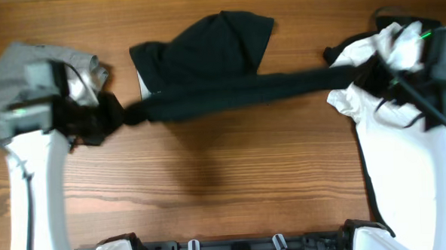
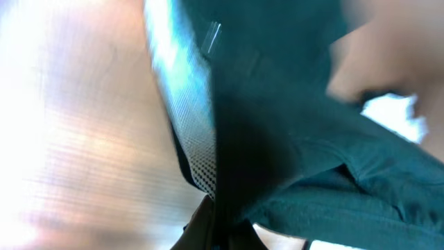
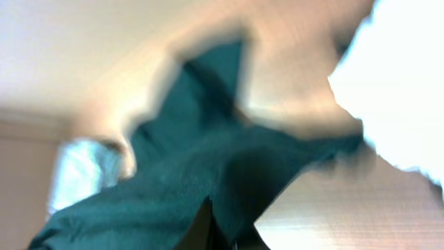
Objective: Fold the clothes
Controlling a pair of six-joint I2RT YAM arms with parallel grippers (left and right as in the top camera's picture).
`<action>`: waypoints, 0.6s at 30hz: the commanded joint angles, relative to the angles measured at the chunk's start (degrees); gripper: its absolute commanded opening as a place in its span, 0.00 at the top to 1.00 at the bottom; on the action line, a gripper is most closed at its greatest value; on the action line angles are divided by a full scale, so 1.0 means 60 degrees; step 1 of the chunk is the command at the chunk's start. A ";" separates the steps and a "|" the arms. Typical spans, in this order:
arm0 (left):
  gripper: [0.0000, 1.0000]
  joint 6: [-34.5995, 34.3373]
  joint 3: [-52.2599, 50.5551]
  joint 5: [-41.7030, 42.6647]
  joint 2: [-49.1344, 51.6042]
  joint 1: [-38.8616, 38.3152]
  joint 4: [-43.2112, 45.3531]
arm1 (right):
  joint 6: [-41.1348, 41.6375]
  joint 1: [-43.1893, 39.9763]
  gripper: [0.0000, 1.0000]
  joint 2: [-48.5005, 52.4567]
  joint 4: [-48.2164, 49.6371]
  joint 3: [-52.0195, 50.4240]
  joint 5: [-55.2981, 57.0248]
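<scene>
The black T-shirt (image 1: 206,73) hangs stretched between my two grippers above the wooden table, with a loose flap trailing toward the far side. My left gripper (image 1: 121,113) is shut on its left end, and my right gripper (image 1: 364,72) is shut on its right end. In the left wrist view the dark fabric (image 2: 291,139) covers the middle and right of the frame above the shut jaws (image 2: 218,229). In the right wrist view the shirt (image 3: 194,173) runs away from the shut jaws (image 3: 222,232). Grey trousers (image 1: 17,74) lie at the far left. A white T-shirt (image 1: 373,103) lies at the right.
The white T-shirt (image 1: 413,169) lies partly under the right arm. The grey trousers lie under the left arm (image 1: 37,178). Bare wooden table (image 1: 226,185) spreads across the middle and front. A black rail (image 1: 236,249) runs along the front edge.
</scene>
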 commanded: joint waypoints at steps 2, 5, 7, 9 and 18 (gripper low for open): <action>0.96 0.0404 0.5391 -0.0754 -0.0947 0.0062 -0.0809 | 0.0499 -0.0062 0.96 -0.0390 -0.1024 0.4353 0.0095; 0.96 0.0393 0.8473 -0.1960 -0.1093 0.0062 -0.1650 | 0.0663 -0.0062 0.96 -0.0408 -0.2167 0.6506 0.0302; 0.96 0.0393 0.9704 -0.2568 -0.1180 0.0062 -0.2018 | 0.0659 -0.0062 0.96 -0.0423 -0.2805 0.7260 0.0361; 0.96 0.0393 1.0502 -0.3064 -0.1282 0.0062 -0.2273 | 0.0616 -0.0062 0.96 -0.0426 -0.3147 0.7453 0.0372; 0.96 0.0368 0.9857 -0.3901 0.0022 0.0062 -0.2645 | 0.0605 -0.0062 0.96 0.0940 -0.3060 0.7220 0.0310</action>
